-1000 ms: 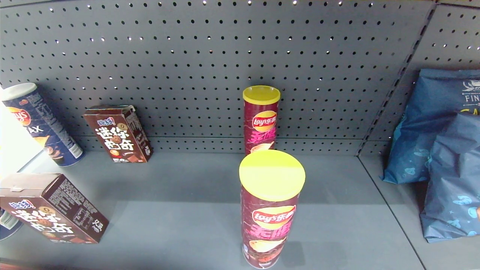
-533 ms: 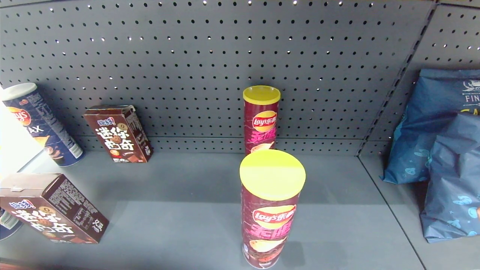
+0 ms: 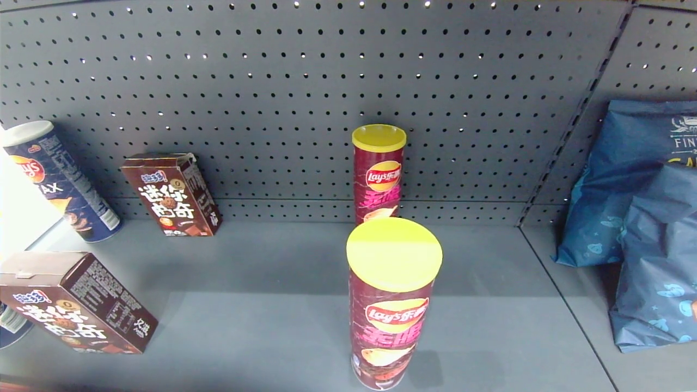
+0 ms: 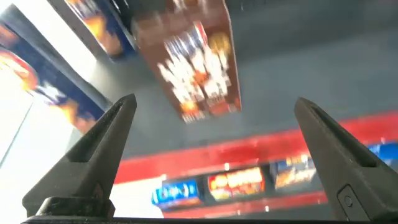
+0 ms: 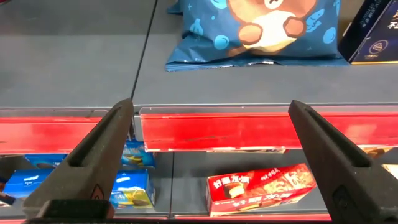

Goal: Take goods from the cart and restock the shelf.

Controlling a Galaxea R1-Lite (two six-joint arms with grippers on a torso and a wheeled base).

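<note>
Lying beyond the spread left fingers (image 4: 99, 152), brown box (image 4: 198, 68), untouched

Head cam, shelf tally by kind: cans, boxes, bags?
Maroon chip cans: 2 (rear maroon can, front maroon can)
Navy chip can: 1
Brown boxes: 2 (rear brown box, front brown box)
Blue bags: 2 (rear blue bag, front blue bag)
Total: 7, leaving out a cut-off item at the left edge.

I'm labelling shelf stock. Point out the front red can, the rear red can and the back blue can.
front red can (image 3: 394, 254), head view, on its yellow lid
rear red can (image 3: 383, 177), head view, on its label
back blue can (image 3: 60, 182), head view, on its side
</note>
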